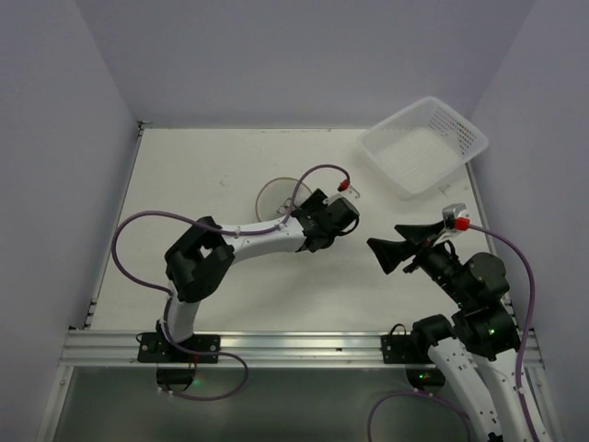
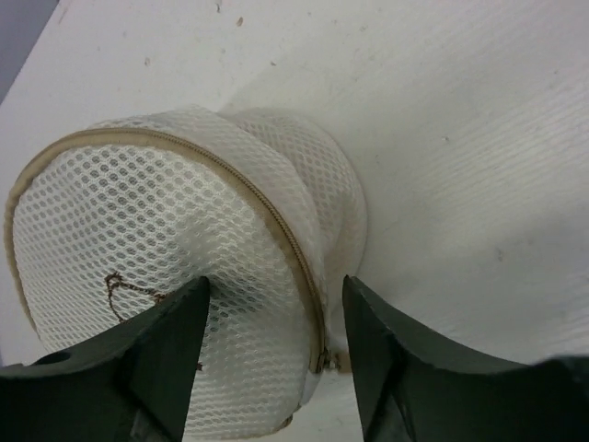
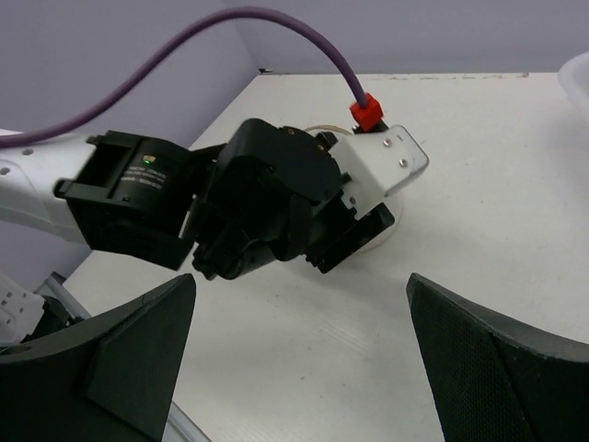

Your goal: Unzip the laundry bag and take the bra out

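- The laundry bag [image 2: 166,230] rests on the tabletop [image 2: 460,138], tipped so its flat mesh face looks toward the left wrist camera; the tan zipper rim [image 2: 276,221] arcs over that face and down to a small slider [image 2: 322,357] at its lower edge; the zip looks closed all the way along.
- The left pincer [image 2: 276,290] has its fingers [image 2: 166,359] spread wide, one on each side of the bag's lower part and close against the mesh; whether they are touching it cannot be told; nothing is clamped.
- The slider sits just inside the finger on the right of that view, so the rim's end lies nearer that finger than the other.
- The right pincer [image 3: 302,276] is also spread apart and empty, hanging well clear of the bag; the left arm's wrist [image 3: 276,203] stands between it and the bag, hiding most of it.
- The bra is not visible anywhere; judged from the shut zip, it is probably inside the bag.
- The white basket [image 1: 423,147] sits well beyond the bag, on the right arm's side.
- The left arm is much the nearer; working the slider probably falls to it, while the right stays clear.
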